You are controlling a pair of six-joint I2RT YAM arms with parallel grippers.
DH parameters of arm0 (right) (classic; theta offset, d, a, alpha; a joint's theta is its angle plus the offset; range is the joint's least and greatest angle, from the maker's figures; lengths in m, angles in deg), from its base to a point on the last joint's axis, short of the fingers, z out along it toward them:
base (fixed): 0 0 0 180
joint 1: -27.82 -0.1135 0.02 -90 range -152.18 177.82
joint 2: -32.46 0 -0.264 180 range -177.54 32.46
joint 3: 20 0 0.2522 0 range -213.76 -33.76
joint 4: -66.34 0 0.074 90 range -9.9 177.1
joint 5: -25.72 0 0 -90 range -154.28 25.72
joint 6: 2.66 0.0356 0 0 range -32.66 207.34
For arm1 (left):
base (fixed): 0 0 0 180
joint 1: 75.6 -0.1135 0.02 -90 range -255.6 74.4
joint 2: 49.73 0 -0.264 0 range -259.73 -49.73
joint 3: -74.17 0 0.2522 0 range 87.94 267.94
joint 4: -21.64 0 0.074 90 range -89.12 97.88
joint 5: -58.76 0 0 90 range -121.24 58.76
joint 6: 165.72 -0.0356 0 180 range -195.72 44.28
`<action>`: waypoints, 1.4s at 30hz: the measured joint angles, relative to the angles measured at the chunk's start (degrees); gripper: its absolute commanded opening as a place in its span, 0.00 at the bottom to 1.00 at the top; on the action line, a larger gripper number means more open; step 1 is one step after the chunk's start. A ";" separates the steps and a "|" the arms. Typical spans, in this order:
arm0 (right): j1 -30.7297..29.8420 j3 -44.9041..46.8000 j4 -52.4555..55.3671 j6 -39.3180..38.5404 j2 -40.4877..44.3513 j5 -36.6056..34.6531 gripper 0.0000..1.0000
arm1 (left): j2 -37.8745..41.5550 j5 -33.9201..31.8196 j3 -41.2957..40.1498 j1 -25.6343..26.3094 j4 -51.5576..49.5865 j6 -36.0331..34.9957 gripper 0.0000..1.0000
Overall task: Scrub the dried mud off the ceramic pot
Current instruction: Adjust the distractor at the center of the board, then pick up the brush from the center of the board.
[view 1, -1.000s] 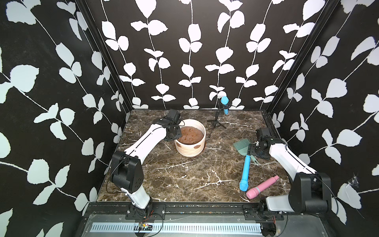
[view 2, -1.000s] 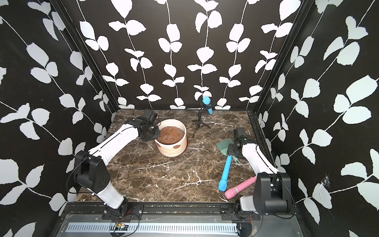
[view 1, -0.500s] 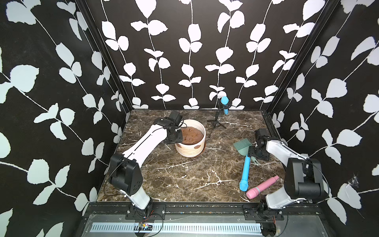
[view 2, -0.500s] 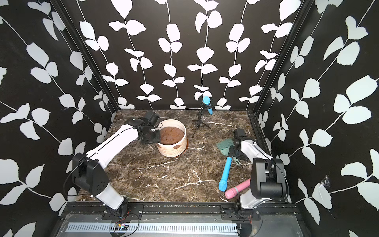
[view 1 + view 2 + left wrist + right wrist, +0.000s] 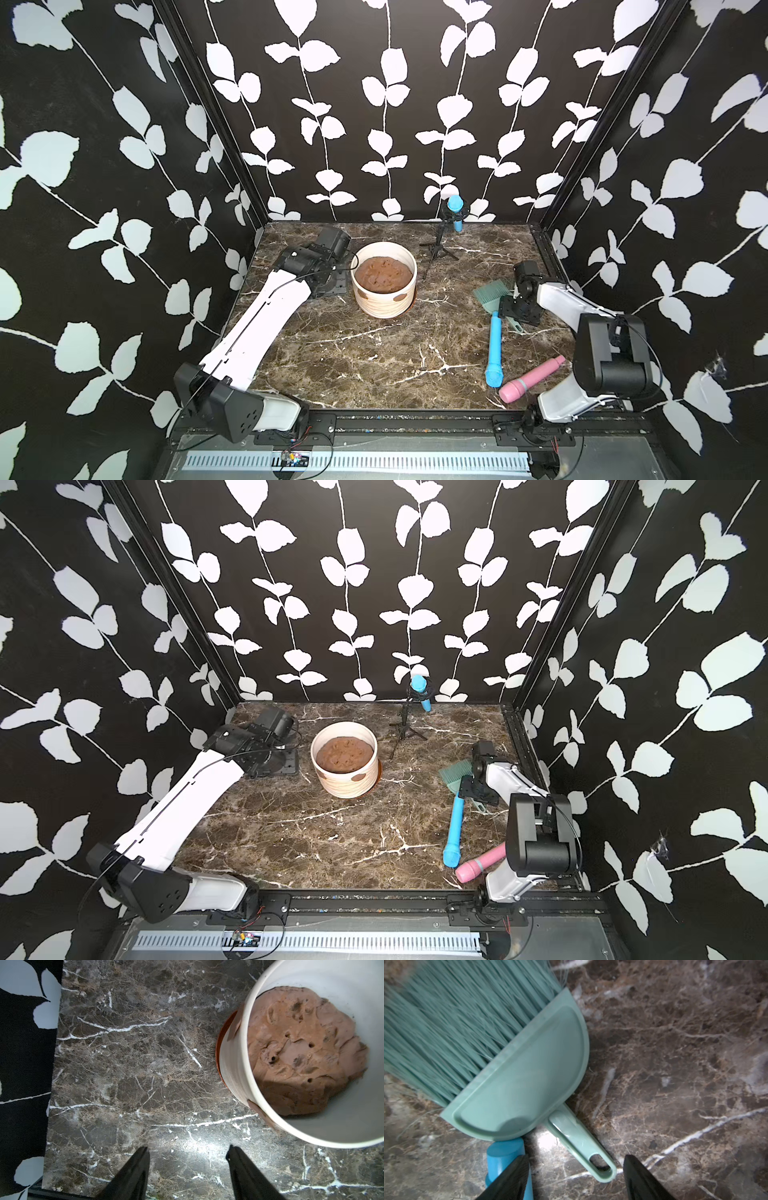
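Now: left gripper [image 5: 188,1148] wide, empty, beside ceramic pot [image 5: 232,1068]; right gripper [image 5: 576,1157] wide, straddling brush [image 5: 529,1076] handle; dried mud [image 5: 400,297] on pot side.

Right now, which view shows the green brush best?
The right wrist view: the brush fills it, bristles, head and handle clear. Both top views show the brush small, handle partly hidden under the right gripper. The left wrist view misses it.

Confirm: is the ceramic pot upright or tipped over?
Upright. In both top views the ceramic pot stands flat on its orange saucer, its opening faces up, and the brown soil sits inside.
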 measured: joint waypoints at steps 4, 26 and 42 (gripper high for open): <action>0.00 0.00 -0.55 -0.70 -0.44 1.27 0.67 | 0.57 -0.26 -0.17 0.00 0.28 -1.20 0.64; 1.73 -8.92 0.96 -3.85 -11.85 4.59 0.37 | 10.34 3.72 -7.19 0.00 10.58 -7.13 0.67; 1.84 -1.64 -5.51 2.54 -4.63 4.39 0.26 | 16.11 19.23 -13.25 0.00 21.14 -8.22 0.78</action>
